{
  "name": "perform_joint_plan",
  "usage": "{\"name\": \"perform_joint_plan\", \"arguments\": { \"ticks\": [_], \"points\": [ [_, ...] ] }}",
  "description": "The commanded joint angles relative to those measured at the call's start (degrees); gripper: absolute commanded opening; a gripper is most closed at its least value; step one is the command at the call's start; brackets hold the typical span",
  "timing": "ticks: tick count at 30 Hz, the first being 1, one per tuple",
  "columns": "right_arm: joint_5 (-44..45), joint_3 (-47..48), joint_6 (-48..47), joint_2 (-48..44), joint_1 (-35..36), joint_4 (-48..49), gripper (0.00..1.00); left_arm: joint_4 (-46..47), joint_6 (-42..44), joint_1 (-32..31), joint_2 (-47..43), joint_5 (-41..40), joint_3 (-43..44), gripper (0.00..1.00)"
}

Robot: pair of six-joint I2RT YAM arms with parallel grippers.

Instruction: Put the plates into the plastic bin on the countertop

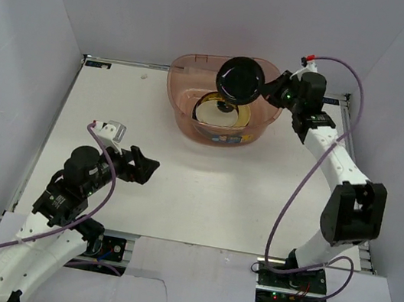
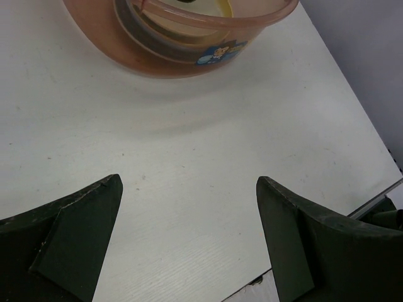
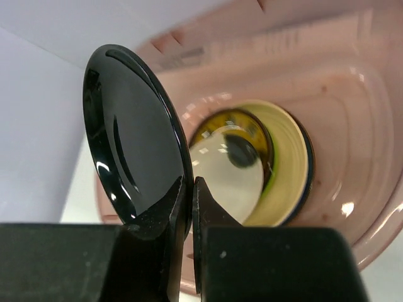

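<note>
The pinkish translucent plastic bin stands at the back middle of the white countertop. Inside it lies a stack of plates, amber-gold and cream among them. Above the bin hangs a black plate, held by its rim and tilted nearly on edge in the right wrist view. My right gripper is shut on that rim. My left gripper rests open over bare countertop at the near left, nothing between its fingers. The bin's front wall shows in the left wrist view.
White walls close in the table on the left, back and right. A small cartoon label marks the bin's front. The table's near right edge shows in the left wrist view.
</note>
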Motion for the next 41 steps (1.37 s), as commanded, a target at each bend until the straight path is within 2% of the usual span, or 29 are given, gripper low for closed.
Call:
{"name": "perform_joint_plan", "arguments": {
  "ticks": [1, 6, 8, 9, 10, 11, 13, 14, 17, 20, 21, 25, 28, 31, 36, 41],
  "points": [
    [1.50, 6.80, -3.26, 4.50, 1.71, -8.30, 0.08, 0.57, 0.71, 0.00, 0.89, -1.47, 1.02, 0.98],
    [1.42, 9.80, -4.31, 11.54, 4.79, -10.17, 0.12, 0.57, 0.79, 0.35, 1.33, -1.74, 1.02, 0.98],
    [2.46, 12.70, -5.01, 14.01, 5.93, -13.86, 0.31, 0.49, 0.88, 0.53, 2.04, -2.09, 1.02, 0.98],
    [3.17, 12.88, -5.36, 13.92, 6.19, -13.69, 0.46, 0.57, 0.88, 0.70, 2.39, -2.18, 1.02, 0.98],
    [3.35, 12.97, -5.45, 13.40, 6.37, -13.34, 0.70, 0.57, 0.79, 0.79, 2.48, -2.00, 1.02, 0.98],
    [3.00, 13.49, -5.45, 12.96, 6.37, -13.25, 0.81, 0.57, 0.79, 0.97, 2.74, -2.00, 1.02, 0.98],
    [2.74, 14.29, -5.98, 10.95, 6.37, -13.69, 0.97, 0.66, 0.71, 1.23, 2.74, -2.09, 1.02, 0.98],
    [2.39, 14.11, -6.59, 10.07, 6.37, -14.04, 1.00, 0.66, 0.71, 1.32, 2.74, -2.44, 1.02, 0.98],
    [1.95, 10.88, -8.00, 3.57, 6.37, -12.74, 0.93, 0.57, 0.71, 1.59, 2.74, -3.40, 0.93, 0.98],
    [1.59, 1.22, -9.49, -6.88, 6.46, -10.54, 0.91, 0.57, 0.71, 1.76, 2.83, -4.02, 0.93, 0.98],
    [1.59, -5.16, -9.84, -10.13, 6.55, -8.96, 0.91, 0.57, 0.71, 1.76, 2.74, -3.94, 1.02, 0.98],
    [2.91, -20.84, -12.22, -32.00, 7.16, -7.89, 0.90, 0.66, 0.18, 1.76, 2.48, -3.59, 1.10, 0.98],
    [3.78, -28.92, -14.33, -46.16, 7.34, -12.43, 0.90, 0.57, -0.61, 1.67, 2.30, -2.18, 1.89, 0.98],
    [7.64, -30.45, -15.91, -58.82, 7.43, -22.96, 0.90, -0.13, -0.96, 1.76, 2.65, -1.04, 6.10, 0.98],
    [12.05, -32.03, -15.74, -78.49, 7.43, -30.04, 0.90, -0.31, -0.18, 1.76, 1.69, -1.65, 14.27, 0.98],
    [17.50, -35.80, -19.51, -84.77, 7.43, -31.45, 0.90, 0.31, -2.10, 1.76, 1.16, -1.13, 12.53, 0.98]
  ]
}}
